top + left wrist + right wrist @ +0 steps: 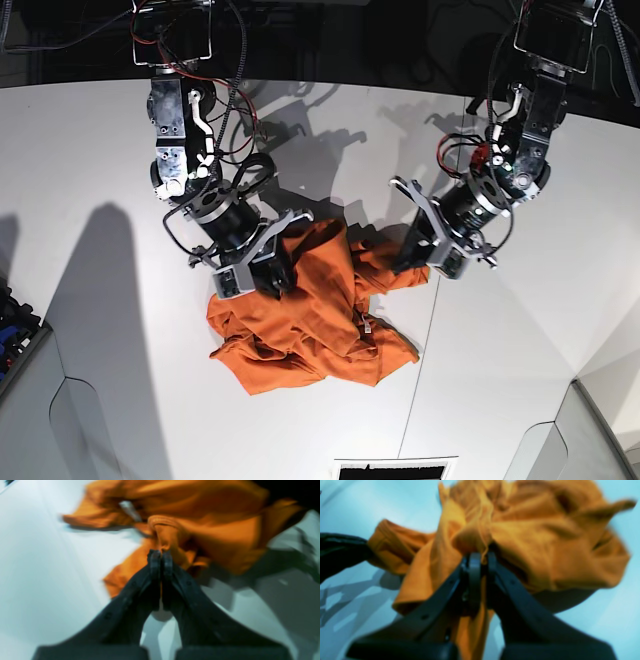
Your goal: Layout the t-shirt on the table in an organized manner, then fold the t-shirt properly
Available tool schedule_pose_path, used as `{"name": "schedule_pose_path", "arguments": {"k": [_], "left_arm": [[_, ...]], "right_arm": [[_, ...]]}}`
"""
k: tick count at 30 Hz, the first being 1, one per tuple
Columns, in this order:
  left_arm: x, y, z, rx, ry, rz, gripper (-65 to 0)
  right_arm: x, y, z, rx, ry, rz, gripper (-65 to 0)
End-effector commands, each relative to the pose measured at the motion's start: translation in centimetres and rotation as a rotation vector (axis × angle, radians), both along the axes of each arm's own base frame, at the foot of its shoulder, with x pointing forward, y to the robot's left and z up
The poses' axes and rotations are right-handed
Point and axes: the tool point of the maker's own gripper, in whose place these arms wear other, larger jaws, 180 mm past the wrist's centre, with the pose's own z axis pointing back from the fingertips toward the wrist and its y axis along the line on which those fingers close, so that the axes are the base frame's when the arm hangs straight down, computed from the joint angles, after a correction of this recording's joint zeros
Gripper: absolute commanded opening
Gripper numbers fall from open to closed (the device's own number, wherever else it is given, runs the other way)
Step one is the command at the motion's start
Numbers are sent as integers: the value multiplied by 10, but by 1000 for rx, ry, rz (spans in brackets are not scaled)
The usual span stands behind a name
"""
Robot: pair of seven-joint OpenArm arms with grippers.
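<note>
The orange t-shirt (305, 320) lies crumpled in a heap on the white table (100, 150), with its small white tag (368, 322) facing up. My right gripper (283, 278), on the left of the base view, is shut on a bunched fold at the heap's upper left. The right wrist view shows its fingers (475, 565) pinching the t-shirt (545, 542). At the heap's upper right edge my left gripper (403, 262) is shut on the cloth. In the left wrist view its fingertips (155, 560) clamp a rolled fold of the t-shirt (212, 525), near the tag (130, 510).
A thin dark seam (420, 370) runs down the table just right of the shirt. A dark vent (395, 468) sits at the front edge. A blue and black object (12, 320) lies at the far left edge. Cables hang behind both arms.
</note>
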Motion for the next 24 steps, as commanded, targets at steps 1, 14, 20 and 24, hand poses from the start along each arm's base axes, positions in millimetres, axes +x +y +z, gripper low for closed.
{"name": "schedule_pose_path", "arguments": {"k": [1,14,20,24], "left_arm": [[11,11,20,-17,-58,21,-650],[9,62,7,109,48,83,-650],[1,64,-4,125,93,85,-650],[-8,67,-16,157,118,83,-650]], "right_arm": [[12,-1,28,35,-83,-9,-650],[-7,-64,-4,28,0,-175,-650],[-41,-94,-39,25,99,-261,-650],[-63,-113,-57,16,151,-315,-650]]}}
